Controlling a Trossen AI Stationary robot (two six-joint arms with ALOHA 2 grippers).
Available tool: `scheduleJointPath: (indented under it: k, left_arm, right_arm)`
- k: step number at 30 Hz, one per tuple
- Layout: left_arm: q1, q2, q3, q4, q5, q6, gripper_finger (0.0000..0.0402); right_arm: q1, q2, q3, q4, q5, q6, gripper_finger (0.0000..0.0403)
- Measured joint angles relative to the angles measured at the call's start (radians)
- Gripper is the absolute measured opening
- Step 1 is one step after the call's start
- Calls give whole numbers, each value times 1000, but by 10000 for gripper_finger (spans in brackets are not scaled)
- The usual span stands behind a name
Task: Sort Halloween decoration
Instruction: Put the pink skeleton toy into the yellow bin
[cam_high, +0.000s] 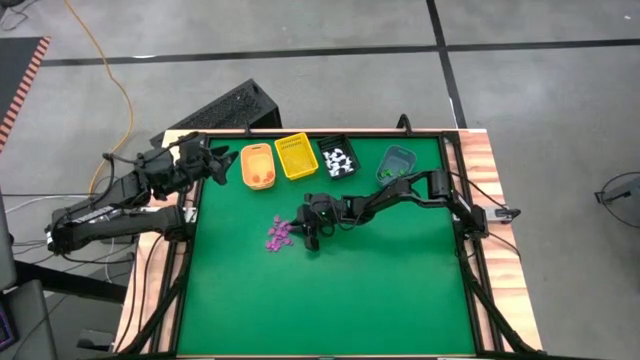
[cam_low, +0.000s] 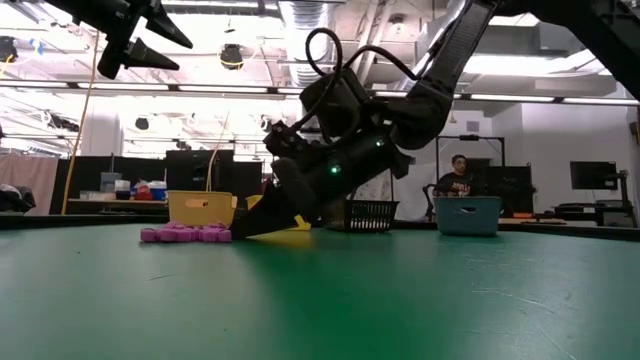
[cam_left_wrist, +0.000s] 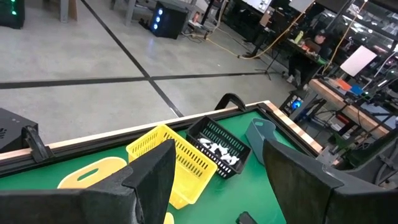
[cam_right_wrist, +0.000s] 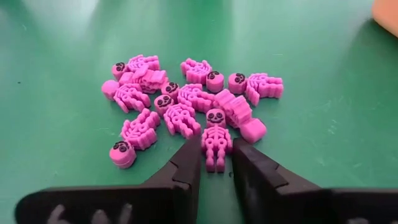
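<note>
Flanking one purple skeleton (cam_right_wrist: 216, 144), right tool (cam_right_wrist: 216, 163) narrow, perhaps gripping; hidden overhead.

No legible text anywhere.

Orange bin (cam_high: 258, 166) contents too small to tell; teal bin (cam_left_wrist: 260, 133) holds green pieces.

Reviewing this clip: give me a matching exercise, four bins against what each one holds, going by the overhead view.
Bins:
1. orange bin
2. yellow bin
3. black bin
4. grey-blue bin

Contents:
A. white pieces
B. green pieces
C. orange-brown pieces
D. nothing visible

Pairs: 1-C, 2-D, 3-A, 4-B
</note>
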Motion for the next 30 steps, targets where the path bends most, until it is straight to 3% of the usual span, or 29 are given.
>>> scheduleJointPath:
  k: [14,30]
  left_arm:
    - [0,0,0,0,1,0,232]
    - [0,0,0,1,2,0,232]
  right_arm:
    - [2,1,-2,-5,-2,53,16]
    - [3,-102,-7,-22,-9,66,9]
